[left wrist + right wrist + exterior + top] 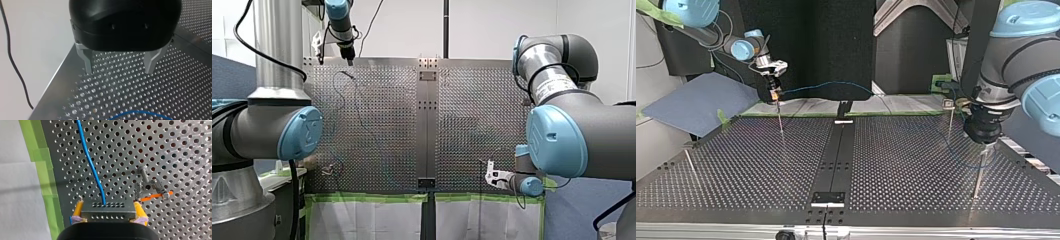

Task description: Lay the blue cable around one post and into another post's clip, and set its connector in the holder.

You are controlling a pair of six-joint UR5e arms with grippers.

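Yellow-padded right claw (pixel 108 206) grips the connector (pixel 107 214) (blue cable (pixel 90 162) trailing ahead); left claw (pixel 119 71) hangs open over the perforated surface (pixel 175 95).

- Left arm (pixel 272 127): silver-grey tubes, light-blue joint caps, black cable.
- Right arm (pixel 597 135): same grey, blue caps.
- Left gripper (pixel 119 72): rounded black housing, metal fingers (pixel 88 62).
- Right gripper (pixel 108 208): black body, yellow pads (pixel 78 209).
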